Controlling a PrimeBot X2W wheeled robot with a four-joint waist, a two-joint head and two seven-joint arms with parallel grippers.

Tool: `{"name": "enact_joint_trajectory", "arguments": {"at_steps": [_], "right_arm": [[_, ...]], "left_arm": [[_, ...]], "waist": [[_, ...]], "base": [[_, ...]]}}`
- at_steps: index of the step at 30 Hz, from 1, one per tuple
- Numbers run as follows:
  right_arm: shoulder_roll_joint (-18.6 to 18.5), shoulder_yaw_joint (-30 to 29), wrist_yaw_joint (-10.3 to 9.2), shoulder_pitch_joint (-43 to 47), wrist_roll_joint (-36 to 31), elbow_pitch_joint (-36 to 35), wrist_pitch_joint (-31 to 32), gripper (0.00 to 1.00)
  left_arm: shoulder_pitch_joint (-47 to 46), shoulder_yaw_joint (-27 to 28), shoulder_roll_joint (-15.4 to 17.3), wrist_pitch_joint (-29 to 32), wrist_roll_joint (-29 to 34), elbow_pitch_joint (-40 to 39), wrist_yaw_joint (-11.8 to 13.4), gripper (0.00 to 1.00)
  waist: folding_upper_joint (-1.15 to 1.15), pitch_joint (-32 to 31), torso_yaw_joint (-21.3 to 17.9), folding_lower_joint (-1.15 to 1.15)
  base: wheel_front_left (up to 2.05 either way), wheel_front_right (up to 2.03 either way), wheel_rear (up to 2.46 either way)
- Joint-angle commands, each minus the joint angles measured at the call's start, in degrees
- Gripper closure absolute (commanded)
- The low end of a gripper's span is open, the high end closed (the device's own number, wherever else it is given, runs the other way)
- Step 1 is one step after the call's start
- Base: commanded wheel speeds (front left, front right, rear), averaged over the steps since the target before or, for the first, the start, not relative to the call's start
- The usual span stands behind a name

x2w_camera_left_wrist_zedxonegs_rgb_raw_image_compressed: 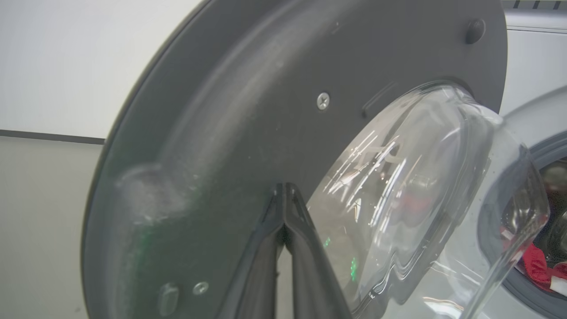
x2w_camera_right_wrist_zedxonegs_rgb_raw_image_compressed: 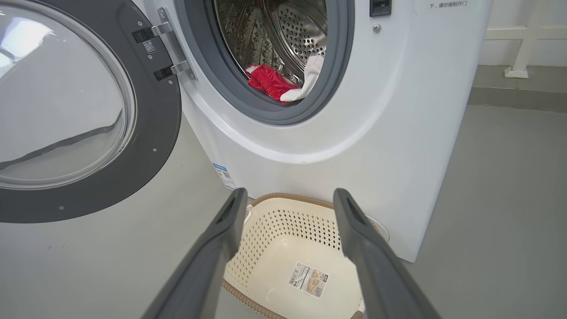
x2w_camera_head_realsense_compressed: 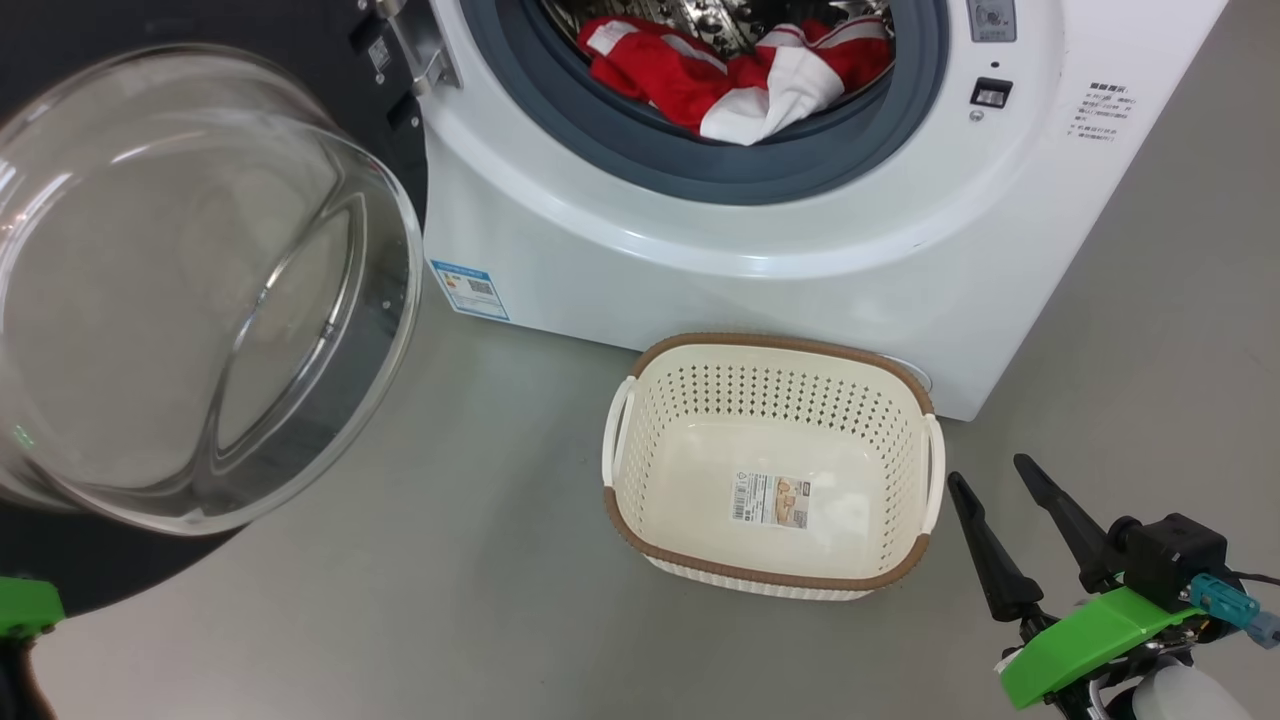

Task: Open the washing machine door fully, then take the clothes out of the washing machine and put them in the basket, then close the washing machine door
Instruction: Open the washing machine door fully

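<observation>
The right pincer (x2w_camera_head_realsense_compressed: pixel 986 470) hovers spread just right of the basket (x2w_camera_head_realsense_compressed: pixel 760 400), which stands mouth-up on the floor (x2w_camera_head_realsense_compressed: pixel 480 560), long axis left-right, before the washing machine (x2w_camera_head_realsense_compressed: pixel 700 270). The left pincer (x2w_camera_left_wrist_zedxonegs_rgb_raw_image_compressed: pixel 283 188), pressed together, points at the inner face of the washing machine door (x2w_camera_head_realsense_compressed: pixel 180 290), swung open leftward. The clothes (x2w_camera_head_realsense_compressed: pixel 730 85) lie lengthwise across the drum (x2w_camera_right_wrist_zedxonegs_rgb_raw_image_compressed: pixel 301 35) mouth.

The grey floor (x2w_camera_head_realsense_compressed: pixel 450 620) is occupied by the washing machine (x2w_camera_head_realsense_compressed: pixel 620 280) at upper centre and the basket (x2w_camera_head_realsense_compressed: pixel 760 395), set just below it.
</observation>
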Motion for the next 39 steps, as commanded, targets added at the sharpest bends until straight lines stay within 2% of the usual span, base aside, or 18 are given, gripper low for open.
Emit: {"name": "enact_joint_trajectory", "arguments": {"at_steps": [1,6,8,16,21,24,25,39], "right_arm": [[-0.61,1.27,0.37,-0.56,0.04,-1.19,-0.54,0.00],[-0.35,1.34,0.37,-0.25,0.23,-1.05,-0.54,0.00],[-0.25,1.30,0.37,-0.08,0.30,-1.03,-0.54,0.00],[0.44,0.83,0.37,0.47,0.47,-1.08,-0.54,0.00],[1.09,0.56,0.37,0.90,0.47,-1.09,-0.54,0.00],[1.40,0.41,0.37,1.23,0.47,-1.20,-0.54,0.00],[1.46,0.37,0.37,1.26,0.49,-1.23,-0.54,0.00],[1.99,-1.95,0.37,1.55,0.39,-1.97,-0.54,0.00]], "left_arm": [[0.64,1.13,2.46,-0.27,-0.52,-1.66,0.11,1.00],[3.49,0.23,0.92,-0.27,-1.47,-3.60,0.10,1.00],[4.76,-0.36,0.22,-0.27,-1.83,-4.59,0.10,0.97],[10.57,-5.17,-1.89,-0.27,-4.19,-9.18,0.10,0.76],[14.01,-9.68,-2.46,-0.27,-4.01,-12.05,0.10,0.50],[15.60,-11.84,-2.67,-0.27,-3.81,-13.43,0.10,0.07],[16.03,-12.34,-2.75,-0.27,-3.84,-13.84,0.10,0.00],[18.74,-20.39,-2.62,-0.27,-3.82,-17.24,0.10,0.00]], "waist": [[0.00,-0.32,-0.06,0.00],[0.00,-1.53,-0.13,0.00],[0.00,-1.98,-0.13,0.00],[0.00,-3.74,-0.69,0.00],[0.00,-4.71,-1.46,0.00],[0.00,-5.16,-2.21,0.00],[0.00,-5.22,-2.57,0.00],[0.00,-5.15,-8.46,0.00]], "base": [[0.00,0.00,0.00],[0.00,0.00,0.00],[0.00,0.00,0.00],[0.00,0.00,0.00],[0.00,0.00,0.00],[0.00,0.00,0.00],[0.00,0.00,0.00],[0.00,0.00,0.00]]}}
